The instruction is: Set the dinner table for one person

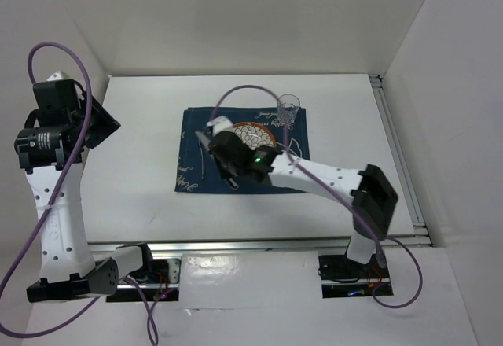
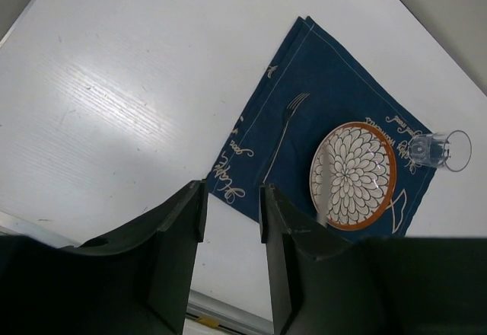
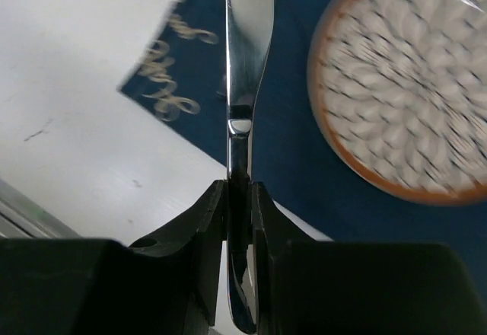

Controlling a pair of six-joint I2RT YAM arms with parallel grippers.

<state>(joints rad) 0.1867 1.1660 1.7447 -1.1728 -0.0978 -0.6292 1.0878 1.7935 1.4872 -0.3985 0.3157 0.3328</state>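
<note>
Grip: the right pincer [image 3: 238, 192] is clenched on the handle of a knife [image 3: 247, 61], blade pointing away from the wrist. The blade hangs over the blue placemat [image 3: 293, 164], with the patterned plate [image 3: 403, 84] beside it. Whether the blade touches the cloth cannot be told.

Judgement: the step in hand is laying the knife down. To do it well:
- lower it level until the blade rests flat on the cloth
- keep it parallel to the plate's side and off the orange rim
- keep it apart from the fork [image 2: 283, 137] lying on the cloth
- release only once the knife is supported, then lift straight up so the fingers do not drag it

A glass [image 2: 439, 151] stands at the mat's corner beyond the plate, away from this move.

The white tabletop [image 3: 84, 114] lies below the right pincer and carries the mat. Bare surface shows just past the mat's edge.

The left pincer [image 2: 232, 198] is released and holds nothing, well apart from the setting and raised high over the tabletop.
</note>
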